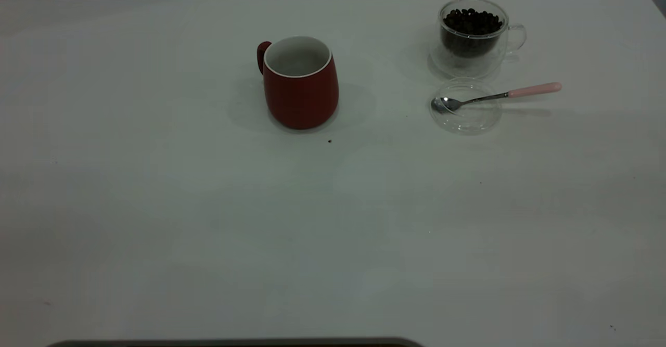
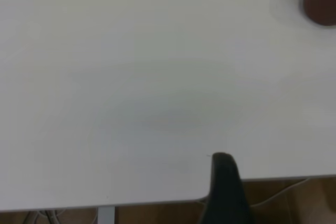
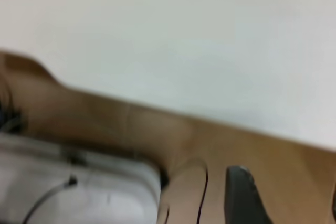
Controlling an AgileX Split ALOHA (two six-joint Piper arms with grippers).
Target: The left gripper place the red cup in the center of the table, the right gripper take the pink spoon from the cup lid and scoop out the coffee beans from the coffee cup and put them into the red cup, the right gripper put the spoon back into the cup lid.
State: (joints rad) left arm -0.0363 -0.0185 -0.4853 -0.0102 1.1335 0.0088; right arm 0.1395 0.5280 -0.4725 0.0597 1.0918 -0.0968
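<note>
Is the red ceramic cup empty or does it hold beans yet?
Empty: the red ceramic cup stands upright, its white interior bare; the beans remain in the clear glass coffee cup.

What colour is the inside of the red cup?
White, inside the red cup, with a white rim; the exterior view shows it best.

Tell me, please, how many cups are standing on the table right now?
2. The red cup stands near the table's middle, handle toward the left. The glass coffee cup holding coffee beans stands at the far right, just behind the cup lid with the pink spoon. None appear hidden.
</note>
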